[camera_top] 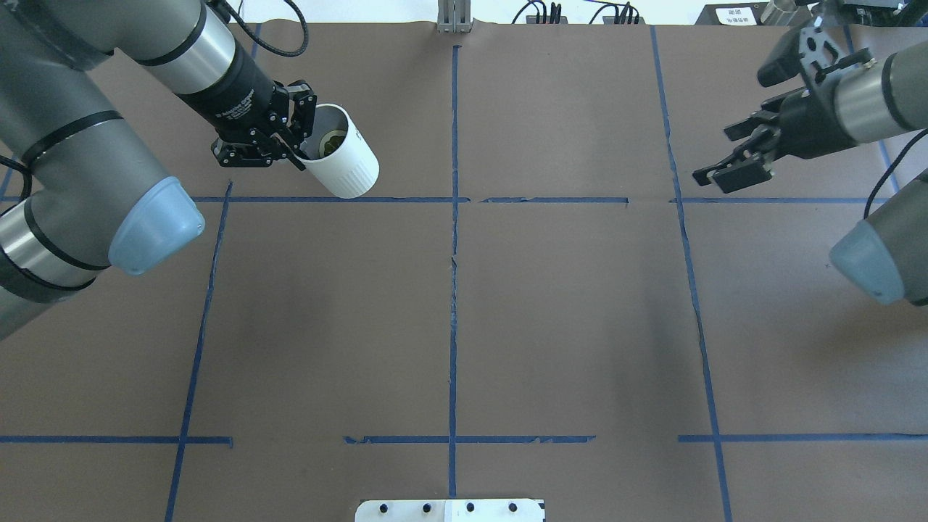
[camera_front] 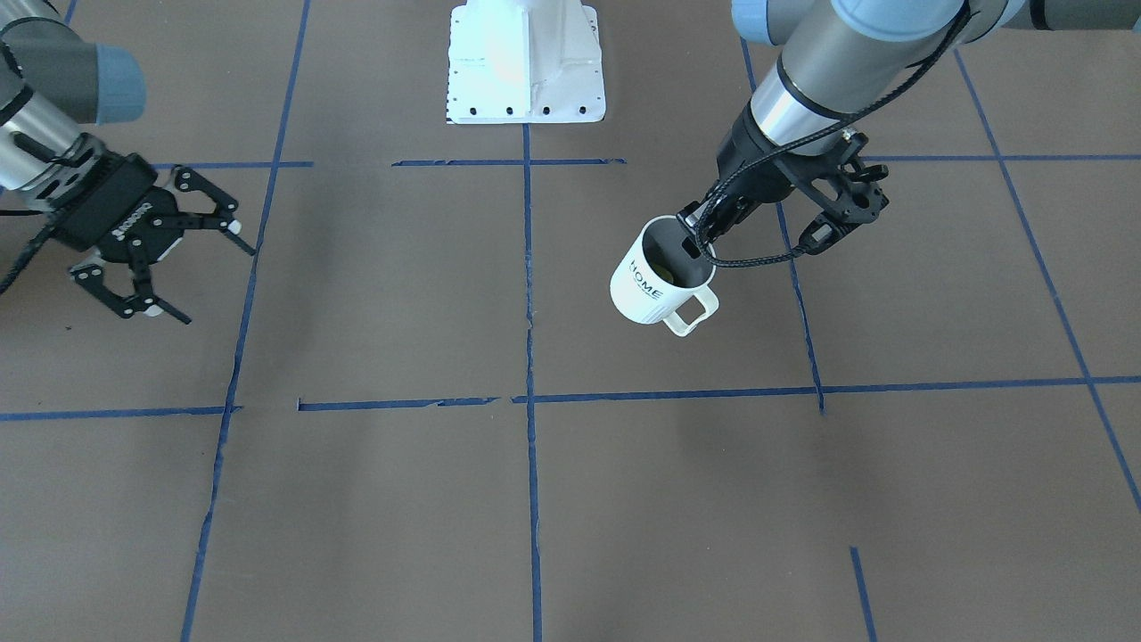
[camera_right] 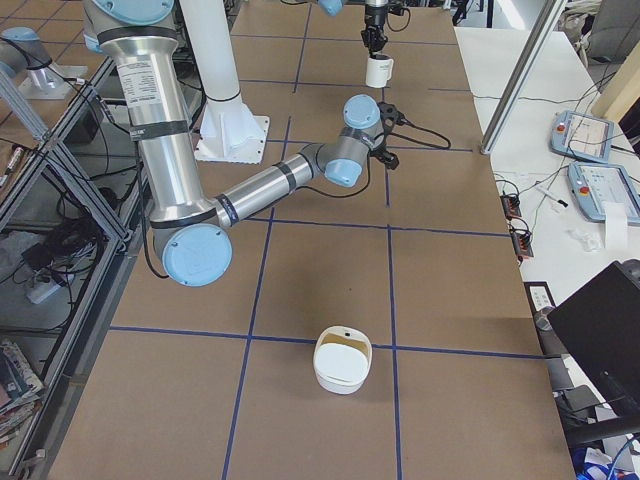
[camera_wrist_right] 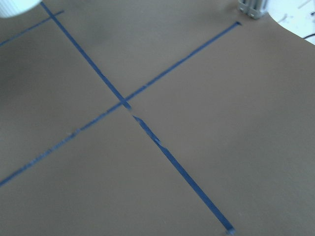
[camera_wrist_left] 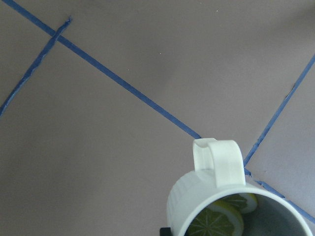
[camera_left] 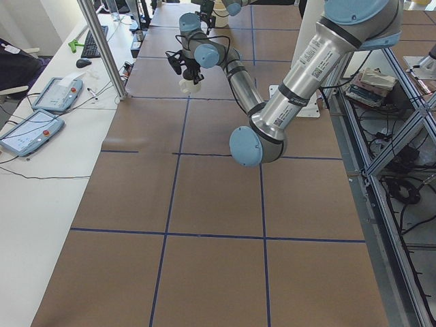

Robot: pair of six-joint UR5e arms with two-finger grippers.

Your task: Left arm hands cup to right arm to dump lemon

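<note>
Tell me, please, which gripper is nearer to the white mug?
Left. The left gripper clamps the rim of the cup, holding it tilted; the right gripper hangs open at the table's opposite side, well apart from it.

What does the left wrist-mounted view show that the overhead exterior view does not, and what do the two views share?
Only the left wrist-mounted view shows the loop handle of the cup and that the lemon is a cut slice with visible segments. Only the overhead exterior view shows the left gripper clamped on the tilted cup's rim and the right gripper open and empty, far across the table. Both show the white cup with lemon inside and blue tape lines on the brown surface.
</note>
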